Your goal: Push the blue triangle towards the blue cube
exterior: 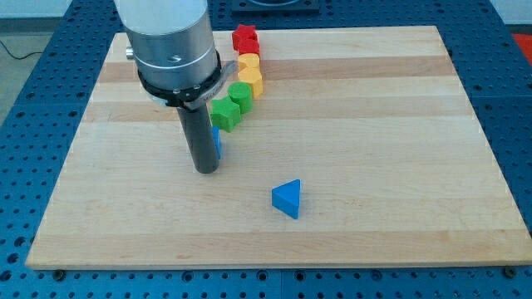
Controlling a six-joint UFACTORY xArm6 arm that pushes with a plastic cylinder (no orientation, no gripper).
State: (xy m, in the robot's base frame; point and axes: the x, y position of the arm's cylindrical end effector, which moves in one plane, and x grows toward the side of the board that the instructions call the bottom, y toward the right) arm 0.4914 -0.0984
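The blue triangle [288,198] lay on the bench [374,124] toward the view's bottom, well apart from my tip [205,169], which stood up-left of it. The blue cube [217,140] was mostly hidden just behind the rod, touching it. There were no jaws; the arm ended in the rod.

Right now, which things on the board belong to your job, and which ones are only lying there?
Job:
- blue triangle
- blue cube, mostly hidden behind my rod
- my tip, to the view's left of the triangle

Lying about:
- two red blocks
- two yellow blocks
- two green blocks
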